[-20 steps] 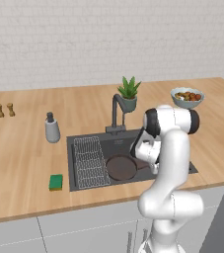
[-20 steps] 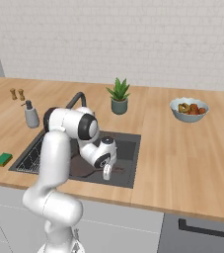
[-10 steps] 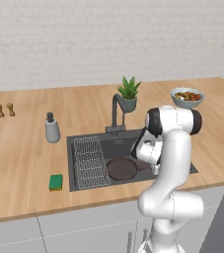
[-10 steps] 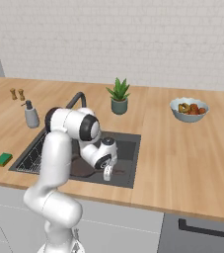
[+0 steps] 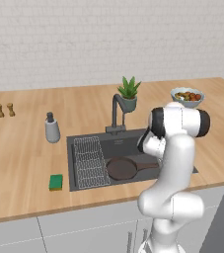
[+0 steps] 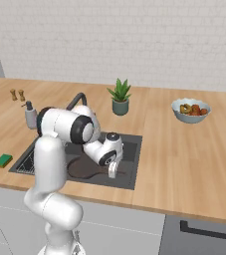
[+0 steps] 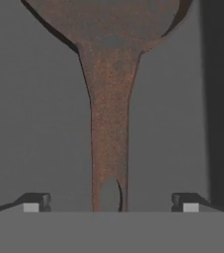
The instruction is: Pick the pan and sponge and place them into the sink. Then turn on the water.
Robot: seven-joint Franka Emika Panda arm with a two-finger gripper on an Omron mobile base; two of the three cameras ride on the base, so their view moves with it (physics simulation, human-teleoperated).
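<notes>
- Surface (image 5: 19,163) of pale wood runs wall to wall and carries everything; the sink (image 5: 81,142) is let into it near the front edge.
- Sink holds a wire rack (image 5: 91,160) on its left side and, just beside that on the basin floor, the pan (image 5: 122,168), lying flat with its long handle (image 7: 110,143) pointing toward the arm.
- Faucet (image 5: 115,111) stands at the back rim of the basin; no stream falls from its spout, so the water is not yet on.
- Gripper (image 7: 110,206) hangs low in the basin over the end of the pan handle. A moment ago its fingers were closed on that handle; now they are spread wide, one on each side, well clear of it and holding nothing.
- That release means the pan is delivered, I judge: the first part of the task is done, and the arm is free to go for the next thing.
- Sponge (image 5: 56,182) lies on the surface just beside the sink's left front corner, apart from the rim and untouched.
- Elsewhere: a potted plant (image 5: 129,93) behind the faucet, a bowl of fruit (image 5: 187,97) far right, a soap bottle (image 5: 52,128) left of the basin, and two small shakers (image 5: 5,109) far left.
</notes>
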